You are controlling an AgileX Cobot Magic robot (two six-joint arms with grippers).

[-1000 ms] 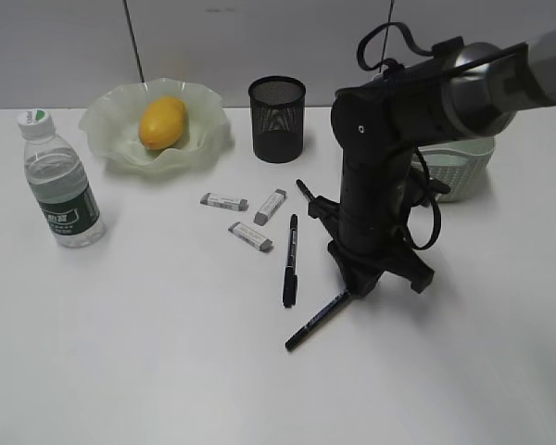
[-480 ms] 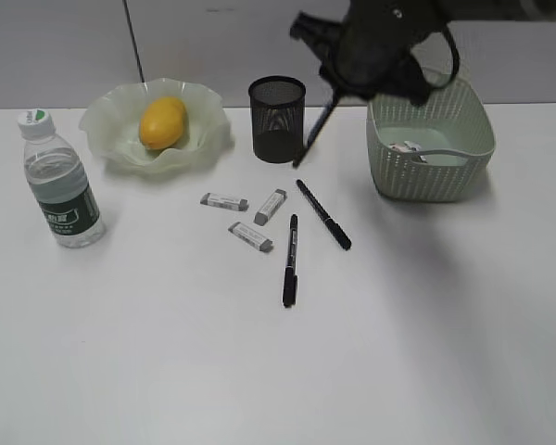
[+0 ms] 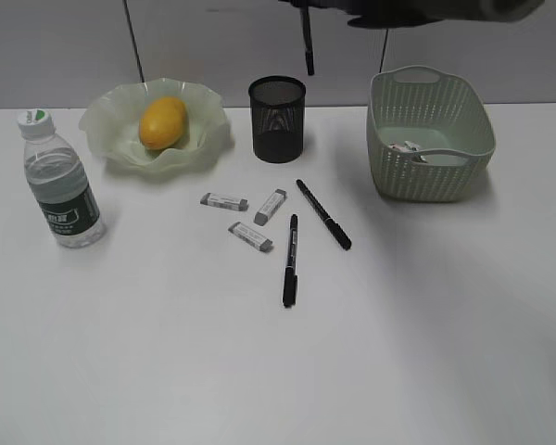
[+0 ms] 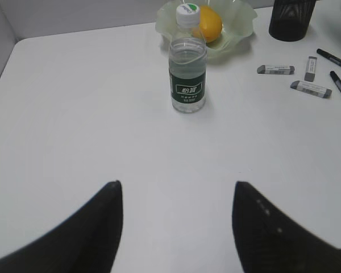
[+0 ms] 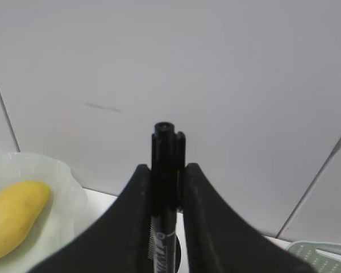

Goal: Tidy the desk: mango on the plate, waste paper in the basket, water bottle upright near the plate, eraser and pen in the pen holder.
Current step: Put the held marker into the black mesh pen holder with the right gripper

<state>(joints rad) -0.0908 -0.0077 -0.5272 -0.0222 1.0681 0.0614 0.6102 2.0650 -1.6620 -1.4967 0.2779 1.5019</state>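
Note:
My right gripper (image 5: 165, 170) is shut on a black pen (image 3: 307, 42), which hangs upright high above the black mesh pen holder (image 3: 278, 119). Two more pens (image 3: 322, 214) (image 3: 290, 260) and three grey erasers (image 3: 224, 200) (image 3: 270, 206) (image 3: 250, 235) lie on the desk (image 3: 259, 371). The mango (image 3: 162, 121) rests on the wavy green plate (image 3: 111, 144). The water bottle (image 3: 60, 185) stands upright left of the plate. Waste paper (image 3: 410, 146) lies in the basket (image 3: 431, 167). My left gripper (image 4: 176, 187) is open over bare desk, well short of the bottle (image 4: 187, 68).
A grey panelled wall (image 3: 213, 46) runs behind the desk. The right arm (image 3: 417, 11) crosses the top edge of the exterior view. The desk's left edge (image 4: 3, 68) shows in the left wrist view.
The right arm rose from the desk with the pen and swung back and left. The pen, slanted half a second ago, now hangs upright above the pen holder. The basket is uncovered again.

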